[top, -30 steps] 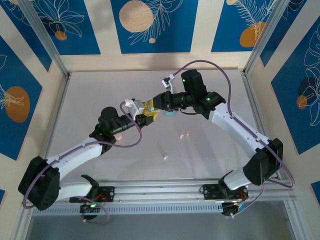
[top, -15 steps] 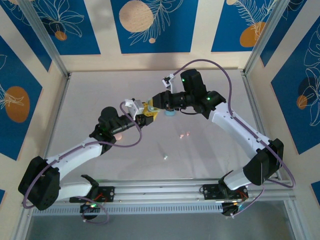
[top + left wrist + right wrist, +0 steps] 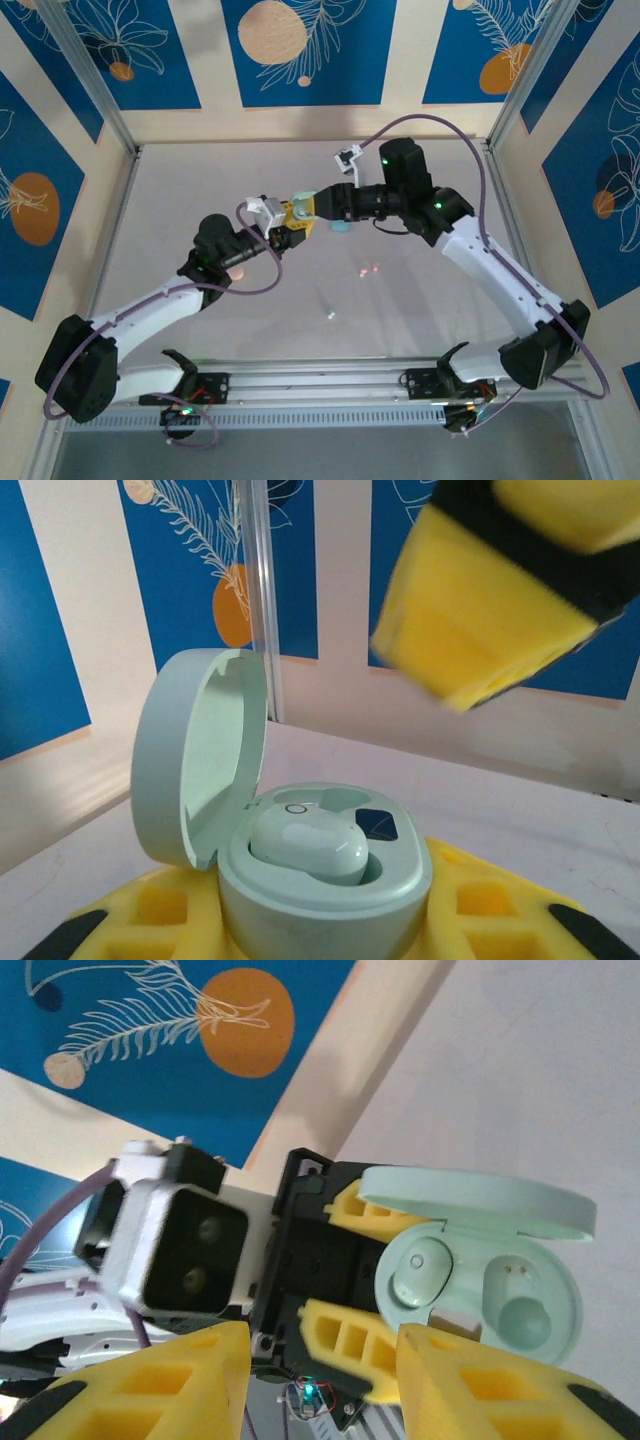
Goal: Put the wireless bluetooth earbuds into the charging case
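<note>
My left gripper (image 3: pixel 325 925) is shut on the base of a mint charging case (image 3: pixel 320 880), which stands with its lid (image 3: pixel 200 750) open. One pale mint earbud (image 3: pixel 305 845) sits in a socket of the case. In the right wrist view this earbud (image 3: pixel 418 1268) lies in the left socket, and the right socket (image 3: pixel 520 1310) is bare. My right gripper (image 3: pixel 320 1380) hovers just off the case, open with nothing between its fingers. From above, both grippers meet at mid-table: left (image 3: pixel 298 232), right (image 3: pixel 302 208), with the case (image 3: pixel 338 226) between them.
Loose on the table lie two pink earbuds (image 3: pixel 361 271) (image 3: pixel 376 267) and a pale one (image 3: pixel 329 315), nearer the front. A metal frame post (image 3: pixel 262 600) and patterned blue walls ring the table. One yellow finger (image 3: pixel 490 610) of the right gripper hangs above the case.
My right gripper has opened and drawn back to the right, away from the case. The left gripper and the case have stayed still.
</note>
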### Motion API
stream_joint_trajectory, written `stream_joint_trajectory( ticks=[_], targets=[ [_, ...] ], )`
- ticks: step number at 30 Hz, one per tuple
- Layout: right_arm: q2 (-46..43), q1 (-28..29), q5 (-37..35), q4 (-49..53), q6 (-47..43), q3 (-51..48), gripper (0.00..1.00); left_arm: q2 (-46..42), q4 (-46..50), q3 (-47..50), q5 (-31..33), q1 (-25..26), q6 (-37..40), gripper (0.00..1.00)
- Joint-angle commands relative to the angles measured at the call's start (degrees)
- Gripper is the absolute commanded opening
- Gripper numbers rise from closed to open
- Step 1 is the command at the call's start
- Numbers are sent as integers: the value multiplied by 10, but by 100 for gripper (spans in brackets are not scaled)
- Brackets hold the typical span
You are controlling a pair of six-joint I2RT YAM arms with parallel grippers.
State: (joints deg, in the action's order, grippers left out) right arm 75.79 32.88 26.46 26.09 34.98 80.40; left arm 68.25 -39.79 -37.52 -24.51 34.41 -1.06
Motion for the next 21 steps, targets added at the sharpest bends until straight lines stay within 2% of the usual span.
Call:
stream_joint_trajectory(
  ticks=[1, 6, 11, 16, 21],
  targets=[
    [-61, -25, -30, -5, -41, -30, 44, -28, -6, 3, 23, 3, 12, 29],
    [-114, -96, -125, 22, -23, -97, 41, -52, 7, 17, 73, 3, 20, 29],
    [-82, -173, -63, 67, -31, -147, 42, -74, 15, 25, 112, 3, 25, 29],
    [18, -162, -38, 150, -55, -142, 42, -94, 29, 29, 135, 3, 31, 29],
    [125, -87, -81, 218, -65, -124, 42, -116, 50, 33, 150, 3, 34, 29]
  ],
)
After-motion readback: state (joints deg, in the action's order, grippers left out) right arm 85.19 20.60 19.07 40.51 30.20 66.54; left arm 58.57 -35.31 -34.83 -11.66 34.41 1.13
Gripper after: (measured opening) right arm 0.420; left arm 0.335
